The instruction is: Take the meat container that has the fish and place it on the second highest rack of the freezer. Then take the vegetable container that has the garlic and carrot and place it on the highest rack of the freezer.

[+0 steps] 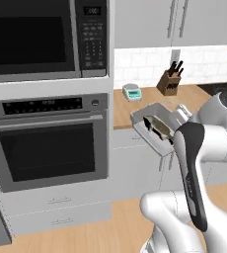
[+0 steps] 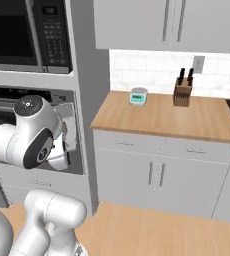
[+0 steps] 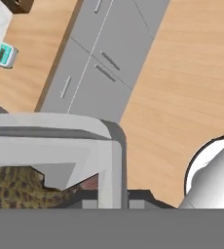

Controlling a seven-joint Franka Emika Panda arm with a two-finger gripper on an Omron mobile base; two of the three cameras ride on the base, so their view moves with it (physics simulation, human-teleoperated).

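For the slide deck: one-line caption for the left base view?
Gripper carries the fish container in front of the counter, beside the wall oven.

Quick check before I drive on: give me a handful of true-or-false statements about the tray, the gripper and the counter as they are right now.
1. The pale grey rectangular tray with the dark striped fish is up off the wooden counter, held in the air. True.
2. The gripper is open and away from the tray. False: it is shut on the tray's wall.
3. A small teal kitchen scale sits on the counter. True.
4. The wooden knife block lies tipped over. False: it stands upright by the tiled wall.
5. The black-glass wall oven door hangs open. False: it is closed.
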